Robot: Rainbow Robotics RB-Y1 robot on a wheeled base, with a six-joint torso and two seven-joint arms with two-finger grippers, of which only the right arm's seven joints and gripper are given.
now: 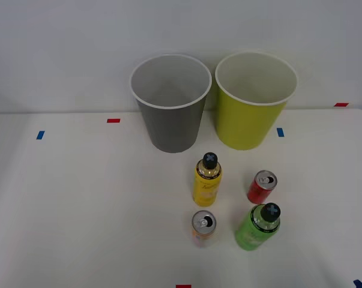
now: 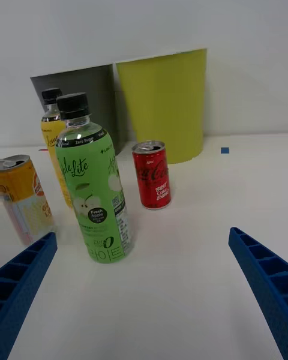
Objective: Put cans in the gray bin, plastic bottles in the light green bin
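My right end effector (image 2: pixel 144 288) is spread wide, blue ribbed fingers (image 2: pixel 24 276) apart, holding nothing, low over the white bench (image 1: pixel 78 210).

Nearest: bright green plastic bottle with dark cap and printed label (image 2: pixel 93 186), upright, just ahead between my fingers, off-centre. Beside it, orange-yellow metal can with silver pull-tab top (image 2: pixel 21 198), upright. A little farther: small red metal can (image 2: pixel 153 174), upright, apart from the green bottle. Behind the green one: yellow plastic bottle with dark cap (image 2: pixel 53 138), upright.

Farthest, side by side at the bench's back: tapered gray bin with white rim (image 1: pixel 170 102) and tapered yellow-green bin with white rim (image 1: pixel 253 99), both look empty.

Judgement: sorting not begun; first pick not yet made. Green bottle is the likely target. Next: centre on its body, advance, close without knocking the orange-yellow can, then lift clear toward the yellow-green bin.
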